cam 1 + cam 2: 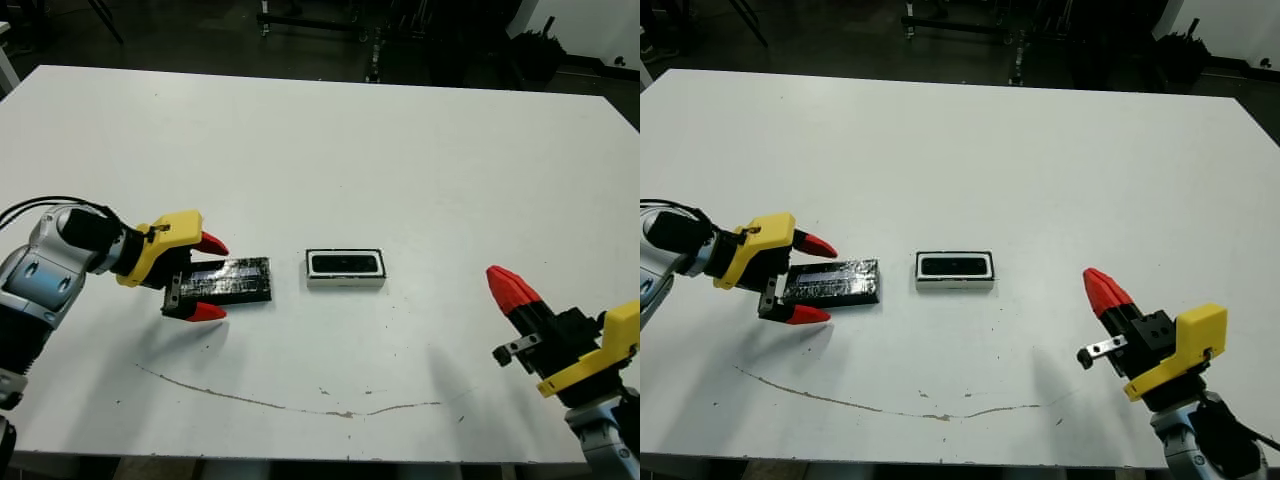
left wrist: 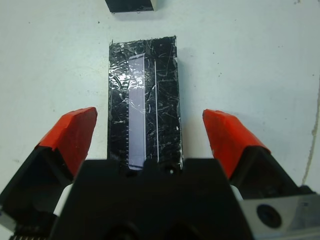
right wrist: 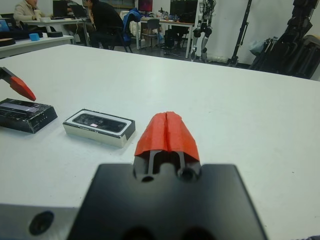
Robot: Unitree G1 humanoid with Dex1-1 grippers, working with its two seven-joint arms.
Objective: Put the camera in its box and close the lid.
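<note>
- Head views: flat glossy black rectangular lid with a wrinkled reflective top point(image 1: 228, 279) lies on the white table point(image 1: 400, 150), just left of the small shallow white box with a thin black rim point(image 1: 346, 268); a bare strip of table between them. The small flat black bar-shaped camera point(image 1: 346, 264) looks to be already inside the box, so the lid is what's left, in my read.
- Left gripper point(image 1: 208, 277) sits over the lid's left end, red fingers spread wide, one either side of the slab. Not clamped on anything yet.
- Right gripper point(image 1: 1102, 288) is parked well right of the box, off the work.
- Left wrist view: lid point(image 2: 144, 100) runs straight out between the two red fingertips point(image 2: 75, 132), roughly centred, gaps on both sides. A corner of the box point(image 2: 131, 5) shows past the lid's far end.
- Doing it well: pinch across the long edges near the end, keep it centred so the slab doesn't twist; the glossy wrap looks slippery, so close firmly. Lift level, carry right, square it over the rim before lowering.
- Right wrist view: its own fingers point(image 3: 167, 132) pressed together, holding nothing. Box point(image 3: 100, 126) with the camera point(image 3: 97, 121) in it sits ahead, lid point(image 3: 25, 114) to its left. This arm could steady the box if it slides.
</note>
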